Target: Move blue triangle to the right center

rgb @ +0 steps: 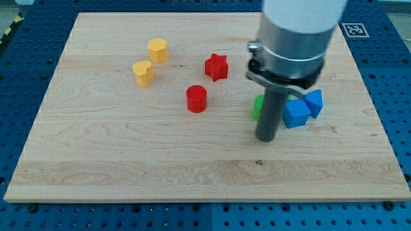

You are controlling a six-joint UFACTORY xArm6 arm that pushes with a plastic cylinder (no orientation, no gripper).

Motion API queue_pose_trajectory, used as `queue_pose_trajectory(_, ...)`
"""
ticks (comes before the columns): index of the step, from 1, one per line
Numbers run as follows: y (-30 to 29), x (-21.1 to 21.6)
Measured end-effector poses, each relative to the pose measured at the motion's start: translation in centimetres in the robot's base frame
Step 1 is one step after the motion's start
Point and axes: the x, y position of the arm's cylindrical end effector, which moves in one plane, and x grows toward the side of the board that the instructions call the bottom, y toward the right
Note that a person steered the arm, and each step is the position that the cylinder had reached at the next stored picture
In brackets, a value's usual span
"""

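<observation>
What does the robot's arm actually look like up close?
It has no claw. A wide, pale grey cylinder comes down from the view's top, ringed by a dark metal clamp band. Below it hangs a straight dark grey rod, round and plain, ending in my tip. No cables or markings show.

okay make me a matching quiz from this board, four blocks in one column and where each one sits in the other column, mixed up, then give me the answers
Column one:
1. red star
2. yellow hexagon block
3. green block
4. blue cube

Column two:
A. just to the view's right of my tip
B. mostly hidden behind the rod
C. nearest the view's top left
D. above and to the right of the red cylinder

Pairs: 1-D, 2-C, 3-B, 4-A
</observation>
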Motion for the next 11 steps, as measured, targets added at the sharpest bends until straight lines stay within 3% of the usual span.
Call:
queue_pose_trajectory(3, 8.1, -1.2)
queue_pose_trajectory(9, 8.0, -13.0)
queue_pose_trajectory(10, 9.2, -13.9)
queue_pose_trajectory(11, 14.4, -11.7)
